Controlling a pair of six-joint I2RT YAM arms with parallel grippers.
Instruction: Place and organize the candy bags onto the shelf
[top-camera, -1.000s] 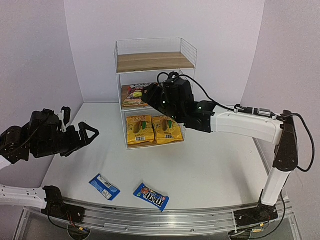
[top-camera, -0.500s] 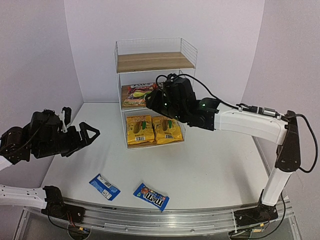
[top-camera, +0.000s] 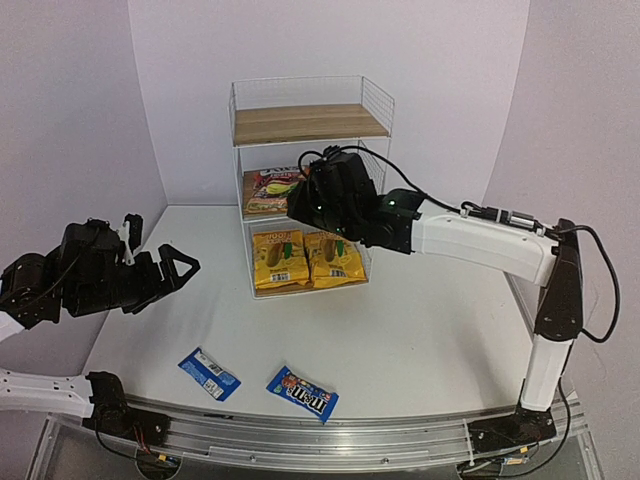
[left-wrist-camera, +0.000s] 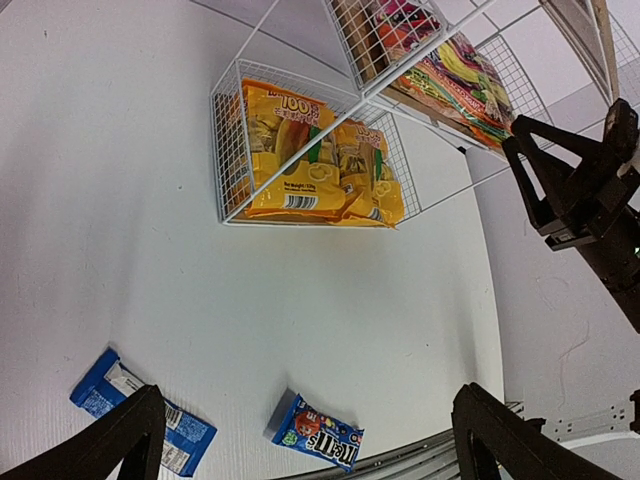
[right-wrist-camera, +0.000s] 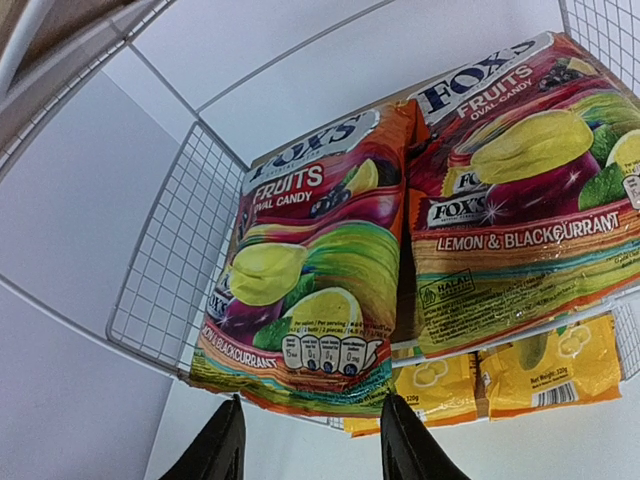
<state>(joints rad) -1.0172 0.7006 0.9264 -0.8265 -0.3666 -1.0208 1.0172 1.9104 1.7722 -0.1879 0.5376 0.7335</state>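
Jaws of the right gripper (right-wrist-camera: 310, 405) stood apart and empty, just before two red bags (right-wrist-camera: 310, 290) on the middle board of the shelf (top-camera: 310, 122); left gripper (top-camera: 160, 245) hung by the left side of the counter (top-camera: 430, 330), jaws likewise apart, holding nothing. Yellow bags (top-camera: 300, 258) sat on the bottom board. Two blue packets (top-camera: 209, 373) lay flat near the counter's front edge, well apart from the shelf: probably light, slick, crinkly film, best pinched across a short sealed end.
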